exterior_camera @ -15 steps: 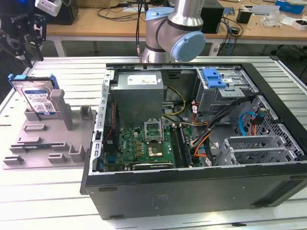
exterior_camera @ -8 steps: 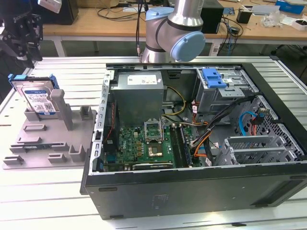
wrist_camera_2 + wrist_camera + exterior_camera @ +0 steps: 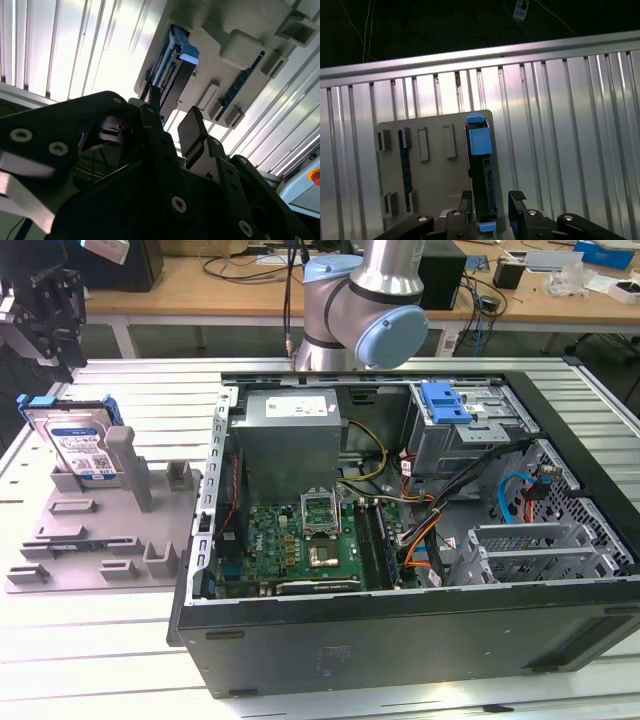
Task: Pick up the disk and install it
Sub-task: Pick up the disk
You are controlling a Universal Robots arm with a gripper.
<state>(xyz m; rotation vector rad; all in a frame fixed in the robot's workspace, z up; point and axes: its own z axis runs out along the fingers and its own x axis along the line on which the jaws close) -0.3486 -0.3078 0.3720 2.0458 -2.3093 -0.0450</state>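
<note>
Poising gripper (image 3: 492, 200) above the disk (image 3: 481, 170), jaws spread wide, gripping nothing; presenting the disk on edge in the grey holder (image 3: 100, 540) beside the open computer case (image 3: 400, 640), exposing both faces for pinching

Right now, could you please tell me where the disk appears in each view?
Exterior view: disk stands upright at the exterior view's left.
First wrist view: disk edge-on, beyond the open tool.
Second wrist view: disk edge-on, beyond the tool.
Shared landmark: the gray holder it stands in.
</note>
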